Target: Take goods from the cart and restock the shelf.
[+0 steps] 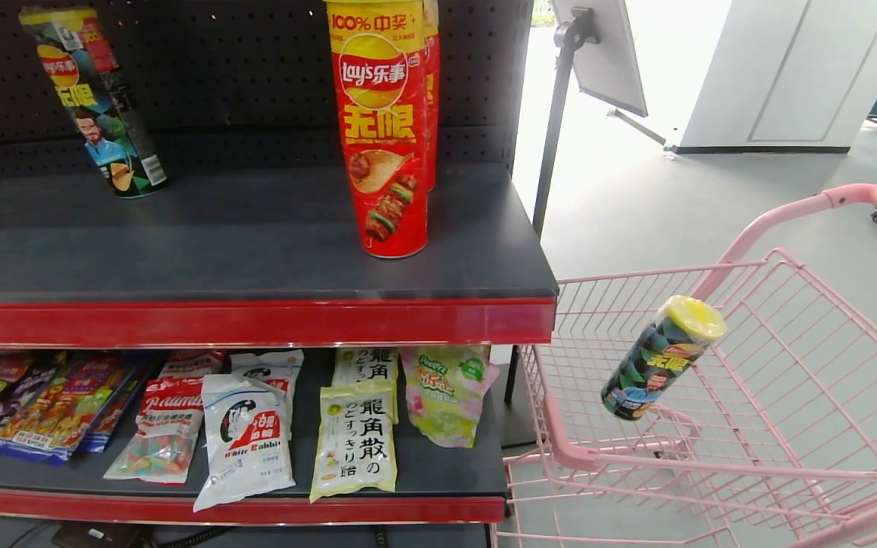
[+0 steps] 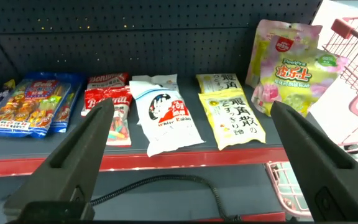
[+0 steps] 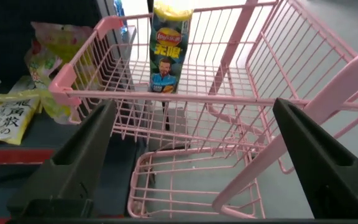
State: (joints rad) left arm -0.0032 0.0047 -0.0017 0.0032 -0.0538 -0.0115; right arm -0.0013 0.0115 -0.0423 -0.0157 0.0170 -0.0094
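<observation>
Upper shelf (image 1: 256,251) holds red can (image 1: 385,129) near right edge; cart (image 1: 564,449) holds tilted dark can (image 1: 663,358). Both left hand (image 2: 191,106) and right hand (image 3: 194,106) spread apart, gripping nothing.

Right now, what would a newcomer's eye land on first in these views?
The tall red can stands out first, near the right end of the upper shelf. Next comes the pink cart to the right of the shelf, with one dark can with a yellow lid in its basket. Bright snack bags crowd the lower shelf.
</observation>
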